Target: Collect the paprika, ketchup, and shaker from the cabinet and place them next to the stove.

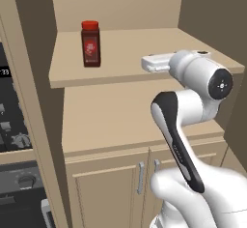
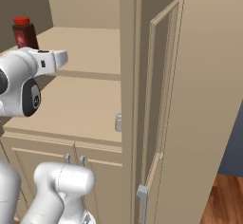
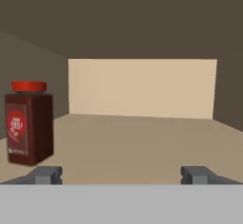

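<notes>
1 paprika (image 1: 90, 44) stands upright on the cabinet (image 1: 144, 43) shelf.

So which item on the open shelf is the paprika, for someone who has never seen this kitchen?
Find the tall beige cabinet with deep open shelves. On its upper shelf, toward the left, the paprika stands upright. It is a squarish dark red-brown jar with a bright red cap and dark label, unlike the tiny pale shaker one shelf lower.
</notes>
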Tool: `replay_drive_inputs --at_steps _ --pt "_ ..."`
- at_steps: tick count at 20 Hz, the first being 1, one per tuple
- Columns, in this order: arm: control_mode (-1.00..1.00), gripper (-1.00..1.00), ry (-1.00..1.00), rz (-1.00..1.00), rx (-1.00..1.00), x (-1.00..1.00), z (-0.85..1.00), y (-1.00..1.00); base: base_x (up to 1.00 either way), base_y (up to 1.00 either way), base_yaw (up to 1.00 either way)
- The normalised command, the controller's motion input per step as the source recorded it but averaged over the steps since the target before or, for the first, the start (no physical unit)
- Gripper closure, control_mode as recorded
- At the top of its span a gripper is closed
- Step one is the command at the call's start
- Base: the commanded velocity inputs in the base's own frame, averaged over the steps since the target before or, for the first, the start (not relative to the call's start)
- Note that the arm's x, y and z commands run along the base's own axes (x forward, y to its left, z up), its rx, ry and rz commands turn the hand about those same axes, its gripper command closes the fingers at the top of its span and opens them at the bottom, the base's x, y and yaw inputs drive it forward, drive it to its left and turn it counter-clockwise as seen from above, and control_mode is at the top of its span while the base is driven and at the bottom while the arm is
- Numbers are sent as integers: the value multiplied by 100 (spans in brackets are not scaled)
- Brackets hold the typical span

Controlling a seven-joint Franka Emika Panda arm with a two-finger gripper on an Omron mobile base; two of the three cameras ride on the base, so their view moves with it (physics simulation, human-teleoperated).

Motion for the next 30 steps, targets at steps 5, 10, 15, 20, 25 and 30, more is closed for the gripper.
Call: replay_drive_inputs --at_steps 5,10,15,20,25,30 --pt "-100 -100 -4 1 3 0 15 3 0 0 0" --pt "-100 -100 0 1 0 0 1 25 0 0 0" --pt "-100 -100 0 0 0 0 0 55 0 0 0" --pt "-100 -100 0 1 0 6 0 8 0 0 0" --pt "-100 -100 -2 13 0 1 0 18 0 0 0" --pt "-100 -100 -2 24 0 7 0 5 0 0 0"
